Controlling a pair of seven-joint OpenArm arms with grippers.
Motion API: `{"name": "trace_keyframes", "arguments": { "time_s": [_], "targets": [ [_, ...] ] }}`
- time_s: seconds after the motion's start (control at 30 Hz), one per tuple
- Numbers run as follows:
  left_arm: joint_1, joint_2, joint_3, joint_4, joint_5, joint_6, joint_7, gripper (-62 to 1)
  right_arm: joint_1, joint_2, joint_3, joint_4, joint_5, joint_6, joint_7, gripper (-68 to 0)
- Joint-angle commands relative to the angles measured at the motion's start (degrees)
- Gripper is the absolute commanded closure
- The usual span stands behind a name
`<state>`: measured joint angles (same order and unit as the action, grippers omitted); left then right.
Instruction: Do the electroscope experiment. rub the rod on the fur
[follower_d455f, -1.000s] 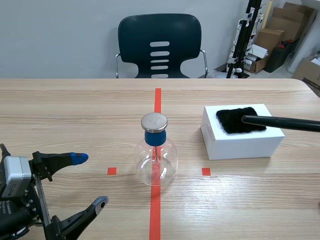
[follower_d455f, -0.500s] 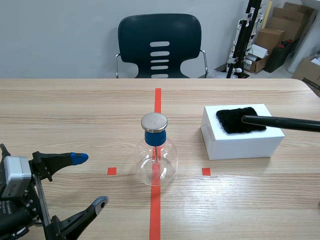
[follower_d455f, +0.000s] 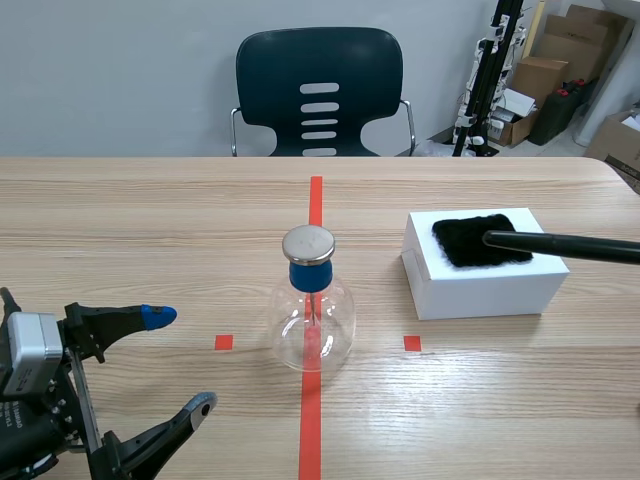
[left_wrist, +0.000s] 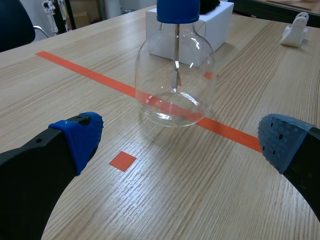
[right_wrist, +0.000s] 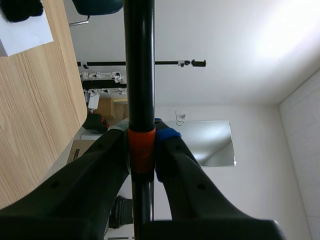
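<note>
Clamping rod (right_wrist: 139, 75) — right claw (right_wrist: 142, 143) — tip on fur (follower_d455f: 462, 246)

Scene view: my right gripper (right_wrist: 143, 150) lies past the right edge; only the rod (follower_d455f: 560, 243) comes into frame. Cannot tell whether its tip presses the fur (follower_d455f: 475, 242) or hangs just above it. My left arm (follower_d455f: 30, 400) is cropped at the near left corner. Left wrist view: the flask (left_wrist: 175, 85) has its cap cut by the edge, and the white box (left_wrist: 217, 25) is half hidden behind it. A small pale object (left_wrist: 295, 31) past the box is too blurred to name.

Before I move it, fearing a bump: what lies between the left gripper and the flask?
Between left gripper and flask: bare table, one tape square; left wrist view shows it.
</note>
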<state>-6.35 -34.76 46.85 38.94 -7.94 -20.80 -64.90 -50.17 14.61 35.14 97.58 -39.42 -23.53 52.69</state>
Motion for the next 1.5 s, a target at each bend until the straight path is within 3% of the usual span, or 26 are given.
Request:
{"name": "trace_keyframes", "arguments": {
  "time_s": [0.0, 0.7, 1.47],
  "targets": [
    [0.0, -0.2, -0.3, 0.8, -0.3, 0.1, -1.0, -62.3, 0.5, 0.3, 0.6, 0.7, 1.1, -0.5, 0.2, -0.4],
    [0.0, -0.2, -0.3, 0.8, -0.3, 0.1, -1.4, -62.3, 0.5, 0.3, 0.6, 0.7, 1.1, -0.5, 0.5, -0.4],
    [0.0, -0.9, -0.4, 0.8, -0.3, 0.7, -6.3, -62.3, 0.5, 0.3, 0.6, 0.7, 1.1, -0.5, 0.4, -0.4]
  ]
}}
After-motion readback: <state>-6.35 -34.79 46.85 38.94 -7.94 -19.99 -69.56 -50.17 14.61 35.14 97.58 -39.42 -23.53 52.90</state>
